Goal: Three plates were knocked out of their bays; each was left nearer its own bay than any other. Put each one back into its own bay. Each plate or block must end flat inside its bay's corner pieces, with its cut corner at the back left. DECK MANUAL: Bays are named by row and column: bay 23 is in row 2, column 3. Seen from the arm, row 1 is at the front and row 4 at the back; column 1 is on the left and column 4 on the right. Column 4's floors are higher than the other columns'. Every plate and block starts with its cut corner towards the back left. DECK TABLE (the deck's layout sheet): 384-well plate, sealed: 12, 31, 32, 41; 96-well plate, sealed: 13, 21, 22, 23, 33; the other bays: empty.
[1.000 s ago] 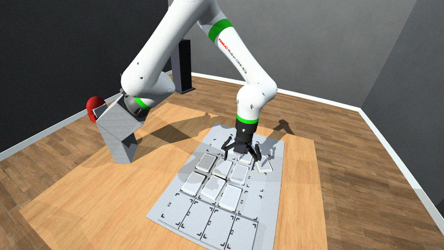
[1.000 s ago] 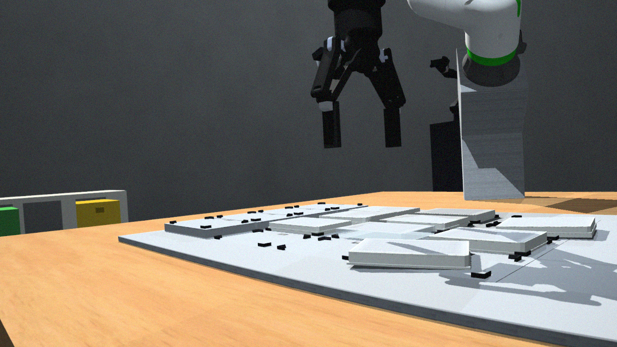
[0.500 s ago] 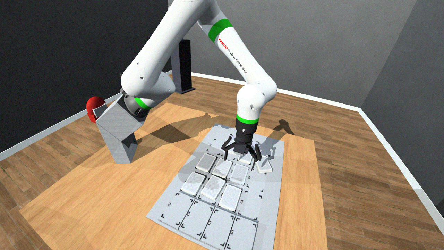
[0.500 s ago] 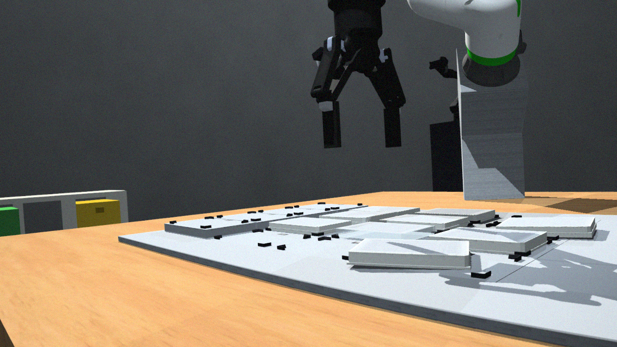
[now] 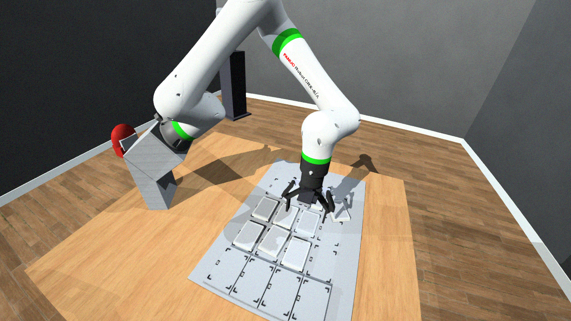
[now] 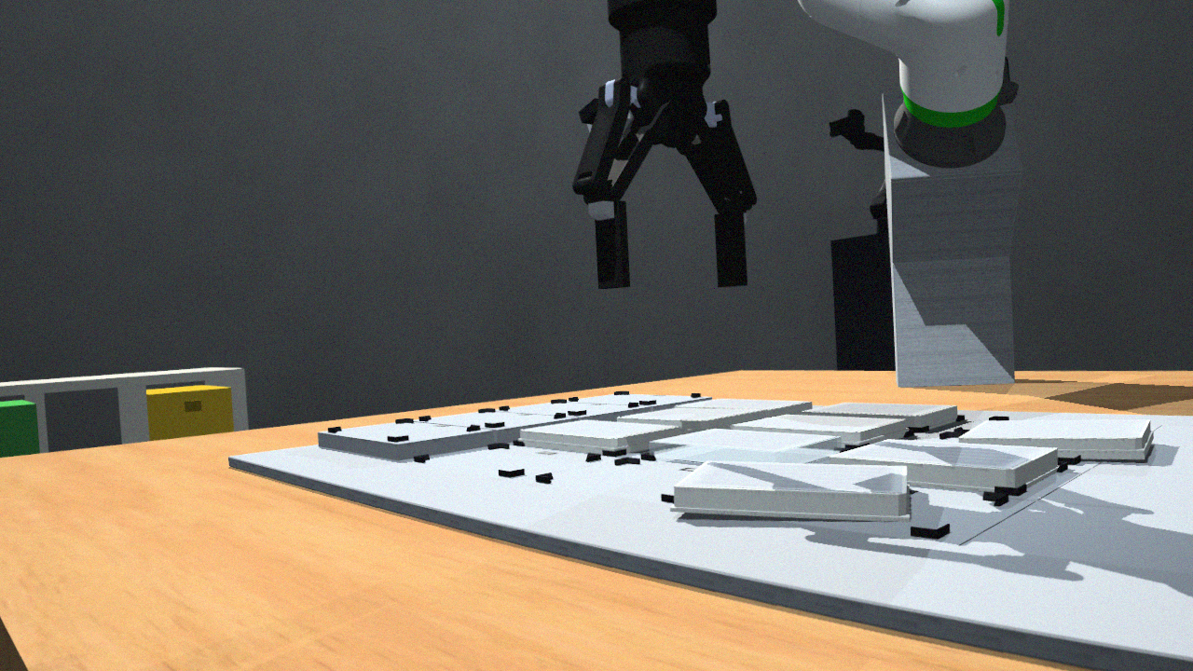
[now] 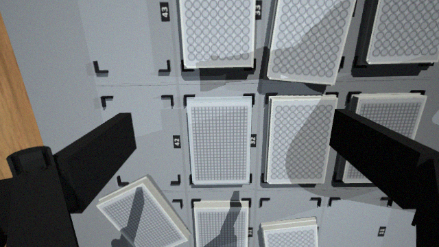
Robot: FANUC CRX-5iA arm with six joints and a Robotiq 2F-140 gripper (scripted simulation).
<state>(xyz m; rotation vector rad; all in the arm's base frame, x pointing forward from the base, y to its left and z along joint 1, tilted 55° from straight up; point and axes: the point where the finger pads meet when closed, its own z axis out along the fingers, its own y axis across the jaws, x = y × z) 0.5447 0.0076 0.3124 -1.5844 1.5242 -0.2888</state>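
We see the three out-of-place plates resting on the deck (image 5: 347, 247) (image 6: 417, 500) (image 7: 62, 41). The sealed 384-well plate by bay 41 (image 5: 339, 212) (image 6: 792, 496) (image 7: 144, 213) sits strongly turned, across its corner pieces. The sealed 96-well plate by bay 21 (image 6: 1059, 433) (image 7: 291, 237) is slightly turned and off its corner pieces; in the overhead view the gripper largely hides it. The sealed 96-well plate by bay 23 (image 5: 273, 240) (image 7: 309, 41) lies a little askew, its near corner reaching towards column 2.

Between these, we find the 384-well plate in bay 32 (image 5: 308, 222) (image 6: 747, 444) (image 7: 220, 142) and the 96-well plate in bay 22 (image 5: 285, 215) (image 7: 298, 140) side by side. The 384-well plate in bay 31 (image 6: 951, 464) (image 7: 221, 223) is next to the turned one, and the 96-well plate in bay 33 (image 5: 295, 253) (image 6: 592, 433) (image 7: 217, 34) lies beside the askew one.

Our gripper (image 5: 305, 215) (image 6: 672, 283) (image 7: 232, 129) hangs well above the deck, fingers spread wide with nothing between them. Column 4's raised floor (image 5: 255, 279) (image 6: 366, 438) runs along one side. The deck lies on the wooden table (image 5: 99, 231) (image 6: 250, 567) (image 7: 17, 120), where our white arm (image 5: 303, 72) (image 6: 951, 66) stands on a grey pedestal (image 5: 149, 187) (image 6: 951, 292).
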